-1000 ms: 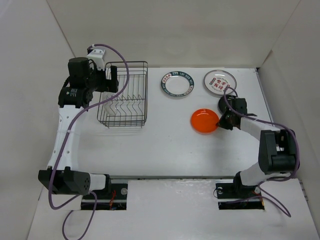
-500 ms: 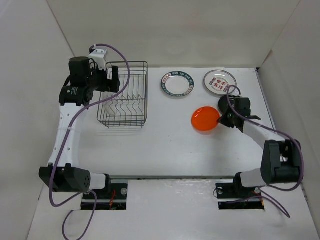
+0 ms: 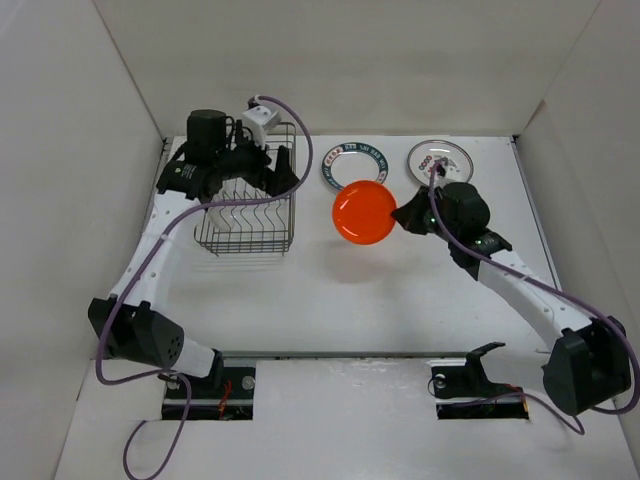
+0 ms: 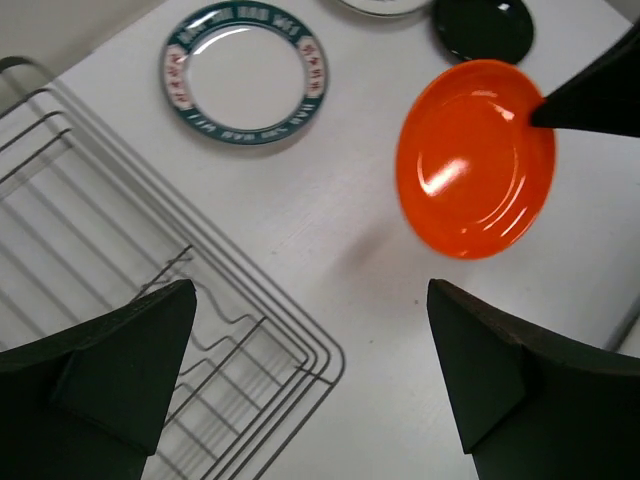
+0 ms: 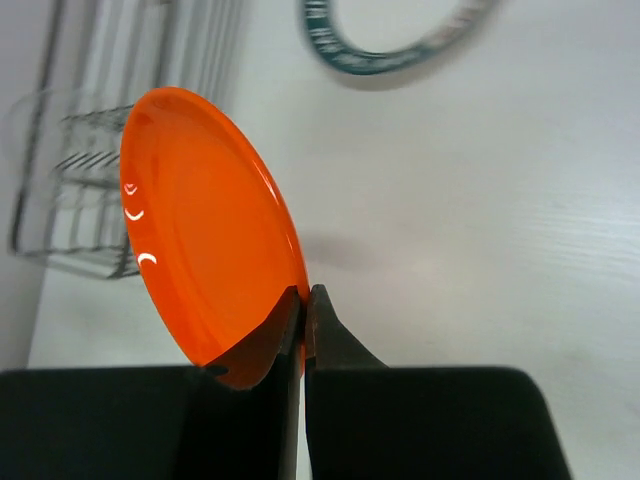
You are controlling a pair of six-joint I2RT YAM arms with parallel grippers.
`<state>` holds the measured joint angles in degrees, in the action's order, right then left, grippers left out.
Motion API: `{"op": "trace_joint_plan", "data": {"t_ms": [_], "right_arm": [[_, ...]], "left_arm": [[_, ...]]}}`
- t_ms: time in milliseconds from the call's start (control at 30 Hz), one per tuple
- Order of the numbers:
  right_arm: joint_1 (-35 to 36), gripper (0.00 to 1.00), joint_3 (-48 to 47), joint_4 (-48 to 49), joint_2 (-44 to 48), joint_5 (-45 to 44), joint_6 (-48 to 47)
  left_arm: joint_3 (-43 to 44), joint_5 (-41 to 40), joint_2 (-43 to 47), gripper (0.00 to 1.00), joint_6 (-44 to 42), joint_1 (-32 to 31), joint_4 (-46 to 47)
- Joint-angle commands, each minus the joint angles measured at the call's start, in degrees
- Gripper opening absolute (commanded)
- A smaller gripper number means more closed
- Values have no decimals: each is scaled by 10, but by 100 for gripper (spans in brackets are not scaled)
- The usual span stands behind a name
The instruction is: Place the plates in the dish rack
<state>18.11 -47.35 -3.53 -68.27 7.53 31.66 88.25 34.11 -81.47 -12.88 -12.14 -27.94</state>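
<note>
The orange plate (image 5: 205, 230) was pinched at its rim by the closed right gripper (image 5: 304, 305) and tilted on edge in the air, likely for slotting upright. Over the dish rack (image 3: 245, 246), the left gripper (image 4: 311, 290) was held wide and empty. The green-rimmed plate (image 3: 335, 160) was seen flat beyond.

Left arm (image 3: 150, 255) extended, jaws wide apart, right arm (image 3: 520, 285) outstretched, jaws pinched shut

The right gripper (image 3: 398, 214) is carrying the glossy orange round plate (image 3: 363, 213), now raised and tilted, nearer the dark wire dish rack (image 3: 246, 228).
</note>
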Motion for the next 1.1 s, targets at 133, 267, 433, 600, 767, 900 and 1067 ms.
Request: {"op": "trace_joint_plan", "data": {"t_ms": [133,267,433,600,767,900,1067], "right_arm": [[90,0,-42,169,3,27,-12],[114,0,-63,181,-4,35,-37],[120,0,-74,200,-15,58,-42],[125,0,-85,225,-29,64,-32],[130,0,-85,237,-35,70,-32],[136,0,-85,252,-35,76,-27],[142,100,-74,238,-35,26,-21]], "left_arm": [[52,129,-47,100,-19,-43,4],[57,161,-61,97,-35,-43,-13],[46,202,-72,82,-54,-43,-26],[52,217,-83,62,-62,-43,-47],[69,222,-100,11,-76,-43,-66],[83,217,-100,0,-71,-43,-66],[93,122,-84,0,-1,-5,-22]]}}
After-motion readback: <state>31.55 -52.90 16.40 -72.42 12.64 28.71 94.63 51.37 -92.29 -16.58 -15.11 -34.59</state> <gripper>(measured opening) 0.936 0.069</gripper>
